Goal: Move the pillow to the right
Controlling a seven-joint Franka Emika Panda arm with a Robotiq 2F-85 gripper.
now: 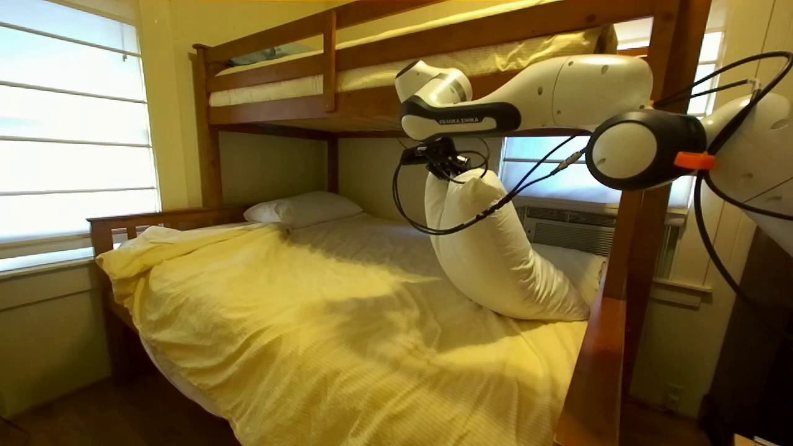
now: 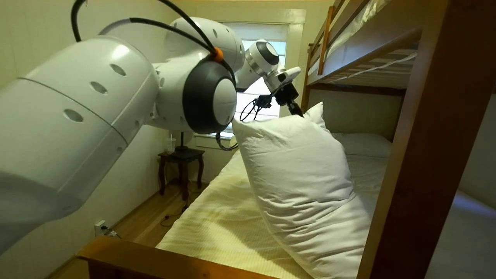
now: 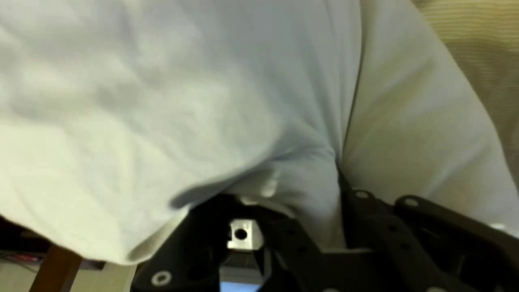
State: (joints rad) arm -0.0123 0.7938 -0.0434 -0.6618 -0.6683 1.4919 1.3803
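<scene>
Claw (image 3: 310, 198) condition: clenched on a gathered fold at the upper end of the pillow (image 1: 495, 254). The wrist view shows white fabric squeezed between the jaws and spreading outward from the claw on either side.

Pillow position: below the claw, suspended at a slant. The upper end is raised; the body curves, and the lower end meets the yellow-covered bed (image 1: 297, 322) below the claw, just beside the wooden end board (image 1: 595, 371).

Arm position: the robot arm (image 1: 595, 93) extends above the bed, with its wrist over the claw; in an exterior view the claw (image 2: 296, 110) points downward at a tilt. A black cable (image 1: 441, 232) loops beneath the claw and crosses in front of the pillow in an exterior view.

Surroundings, referenced to the claw: the upper bunk (image 1: 272, 113) appears higher. A flatter pale pillow (image 1: 313, 209), visible in both exterior views, lies on the bed lower than the claw and well apart from it. The air conditioner (image 1: 570, 234) is lower than the claw, beyond the gripped pillow. A bright window (image 2: 248, 101) shows behind the claw in an exterior view.
</scene>
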